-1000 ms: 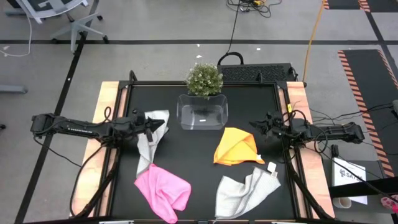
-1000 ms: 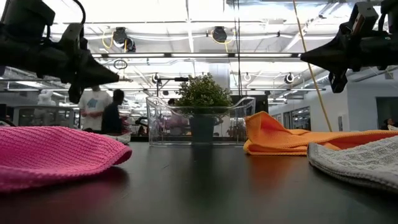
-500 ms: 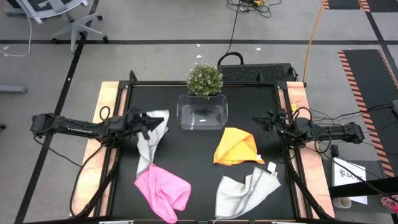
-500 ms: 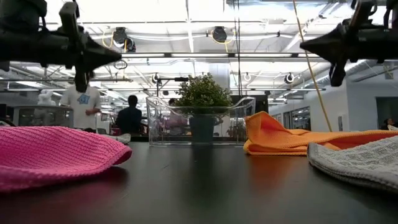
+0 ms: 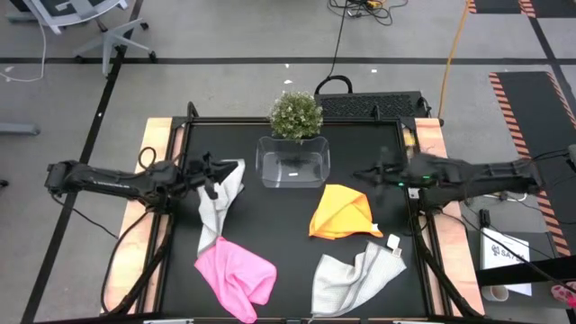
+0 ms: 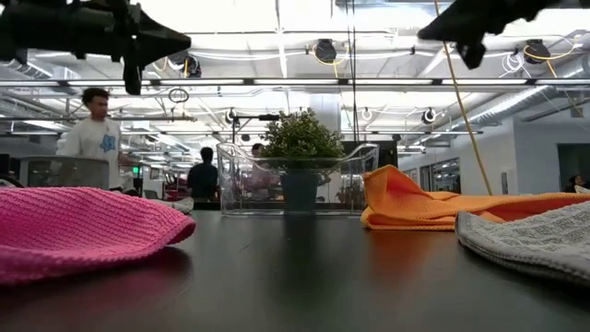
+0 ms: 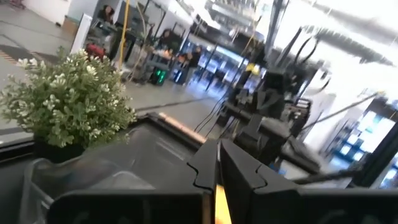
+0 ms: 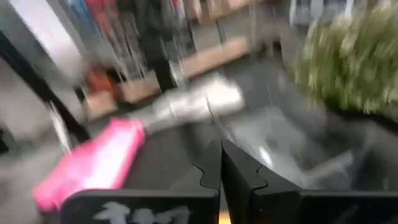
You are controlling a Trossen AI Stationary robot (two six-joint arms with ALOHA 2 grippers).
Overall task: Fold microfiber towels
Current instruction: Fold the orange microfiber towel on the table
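Since the earlier frame, the right gripper (image 5: 371,175) has been lifted and is now blurred above the black table (image 5: 360,144), just beyond the far corner of the orange-yellow towel (image 5: 341,213); in the low view both arms are seen higher than before. The left gripper (image 5: 216,171) is held over the far-left grey towel (image 5: 219,200), having risen. Both pairs of jaws are pressed together, with nothing held between them. All four towels lie unfolded and crumpled on the table: the pink towel (image 5: 236,277) at front left, the second grey towel (image 5: 354,280) at front right, just beside the orange-yellow one. A clear plastic tub (image 5: 292,162) is noted at the table's far centre, with a potted plant (image 5: 296,114) behind it. People (image 6: 90,129) are visible in the room beyond.
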